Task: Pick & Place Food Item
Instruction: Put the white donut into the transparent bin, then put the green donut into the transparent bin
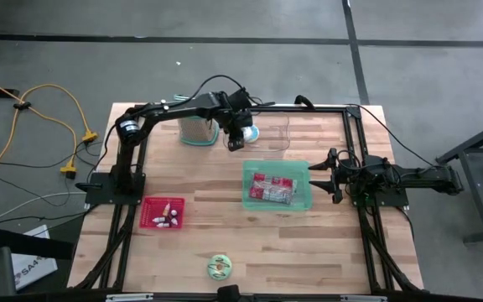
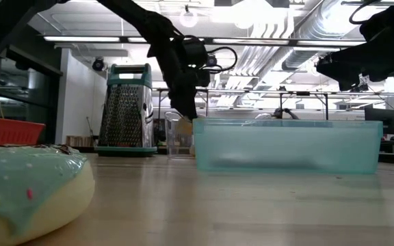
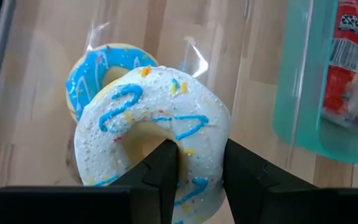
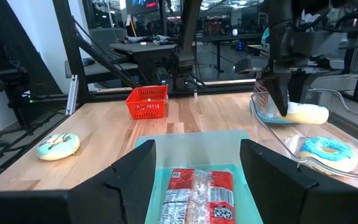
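Spanning a grey floor [image 1: 225, 50], wooden table [image 1: 258, 243]; office, seemingly, behind.

The only legible lettering is "SA4", cut off, on a white box [image 1: 25, 270] at the lower left of the high view; print on the red packets [image 3: 353, 59] cannot be read.
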Available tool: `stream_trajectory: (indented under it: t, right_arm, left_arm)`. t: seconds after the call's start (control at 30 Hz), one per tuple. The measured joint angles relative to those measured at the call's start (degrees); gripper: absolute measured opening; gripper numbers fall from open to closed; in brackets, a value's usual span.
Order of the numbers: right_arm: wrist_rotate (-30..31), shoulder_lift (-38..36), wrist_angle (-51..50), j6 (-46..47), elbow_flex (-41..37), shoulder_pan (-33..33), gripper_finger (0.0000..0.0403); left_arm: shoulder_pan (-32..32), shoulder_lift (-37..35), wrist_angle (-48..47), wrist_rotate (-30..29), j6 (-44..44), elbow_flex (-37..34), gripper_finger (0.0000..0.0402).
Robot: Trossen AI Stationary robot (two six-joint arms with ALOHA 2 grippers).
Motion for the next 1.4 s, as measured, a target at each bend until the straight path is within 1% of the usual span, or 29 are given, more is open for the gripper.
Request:
stream_trajectory:
  t: [0.17, 0.43, 0.53, 1.03, 1.4]
  right_arm:
    - [0.0, 0.0, 0.0, 0.0, 0.0, 0.0, 0.0223]
    - [0.0, 0.0, 0.0, 0.0, 0.0, 0.0, 0.0223]
    - [0.0, 0.0, 0.0, 0.0, 0.0, 0.0, 0.0223]
    - [0.0, 0.0, 0.0, 0.0, 0.0, 0.0, 0.0223]
    - [0.0, 0.0, 0.0, 0.0, 0.0, 0.0, 0.0223]
  left_arm:
    - [0.0, 0.0, -0.5, 0.0, 0.0, 0.0, 0.011]
    - [-0.1, 0.0, -1.7, 0.1, -1.0, 0.0, 0.0172]
    - [-0.1, 0.0, -2.1, 0.1, -1.2, 0.0, 0.0183]
    - [-0.3, -0.8, -0.4, 0.5, -1.3, 0.2, 0.0185]
    - [-0.8, -8.8, 1.0, 0.3, 0.4, 0.2, 0.0185]
